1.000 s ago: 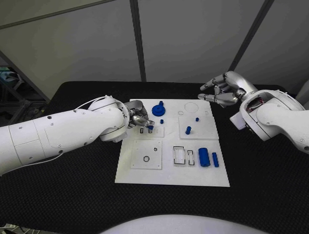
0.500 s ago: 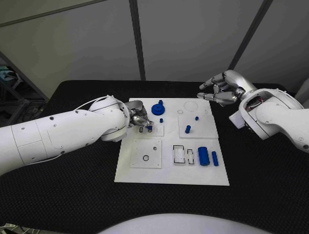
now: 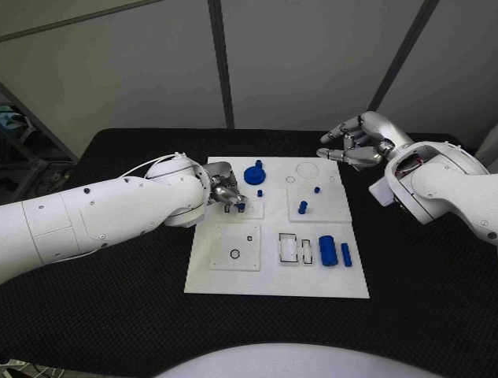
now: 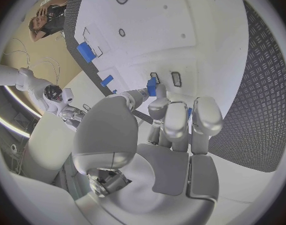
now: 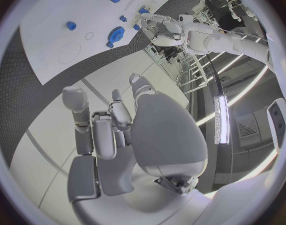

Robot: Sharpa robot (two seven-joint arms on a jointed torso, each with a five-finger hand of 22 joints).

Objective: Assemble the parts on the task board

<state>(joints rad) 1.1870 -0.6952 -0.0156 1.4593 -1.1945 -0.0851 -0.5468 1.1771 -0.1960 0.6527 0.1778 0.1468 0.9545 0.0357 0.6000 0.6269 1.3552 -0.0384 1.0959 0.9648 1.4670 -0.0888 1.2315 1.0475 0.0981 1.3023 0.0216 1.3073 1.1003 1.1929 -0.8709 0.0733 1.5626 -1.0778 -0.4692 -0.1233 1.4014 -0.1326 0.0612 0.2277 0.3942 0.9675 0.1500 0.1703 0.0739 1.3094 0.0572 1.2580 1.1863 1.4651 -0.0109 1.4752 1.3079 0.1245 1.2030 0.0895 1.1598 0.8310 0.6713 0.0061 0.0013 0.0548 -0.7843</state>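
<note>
While the left hand [image 3: 225,193] pinches a small blue part [image 4: 151,87] at the task board's [image 3: 277,279] upper-left w/ fingertips, the right hand [image 3: 356,144] hovers off the board's far right corner, fingers curled, holding nothing.

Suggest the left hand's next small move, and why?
Probably ease the small blue part straight down. The left hand pinches it just above the two small rectangular slots on the task board, apparently not yet seated.
</note>
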